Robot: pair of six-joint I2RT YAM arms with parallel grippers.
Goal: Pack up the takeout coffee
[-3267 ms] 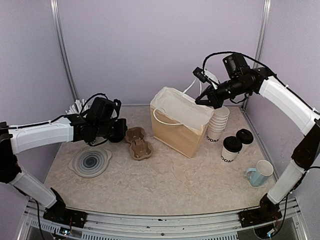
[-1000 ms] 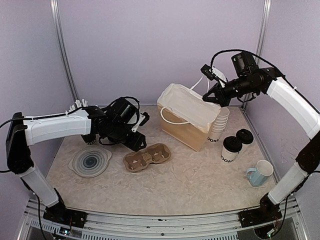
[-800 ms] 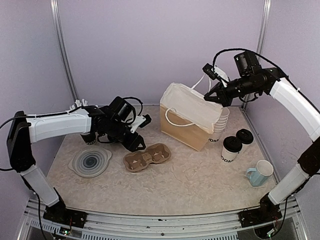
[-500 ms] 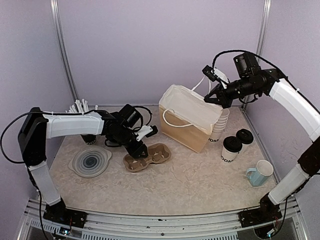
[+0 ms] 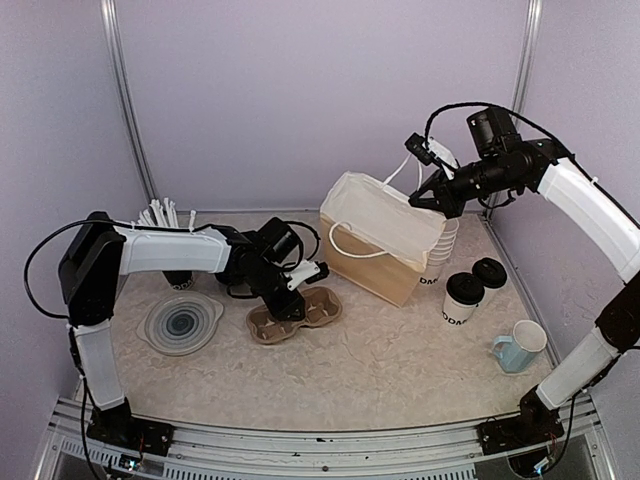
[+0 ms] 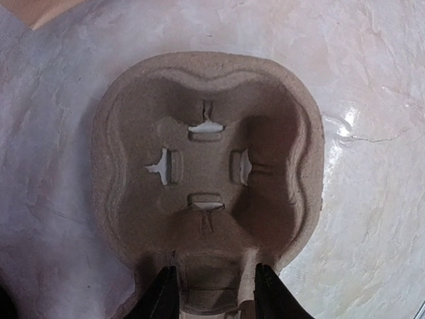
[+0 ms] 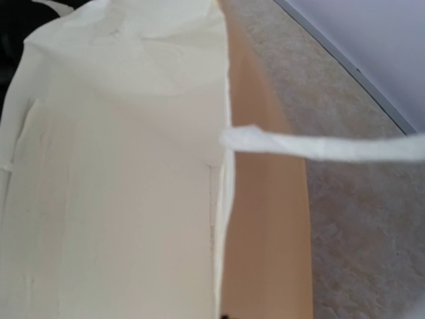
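Left of centre, my left gripper [image 6: 214,294], partly open, is closing on the brown moulded-pulp cup carrier [image 6: 206,166] at its middle. Two black-lidded white paper cups [image 5: 464,298] stand right of the tan paper bag [image 5: 385,250]. My right gripper [image 5: 437,197] is shut.

Partial black lettering near the base of the front lidded cup [image 5: 463,298], read roughly as "ODDM", the rest turned out of sight, similar black letters, roughly "DDM", on the bottom cup of the stack of lidless cups [image 5: 438,255], too small to read surely
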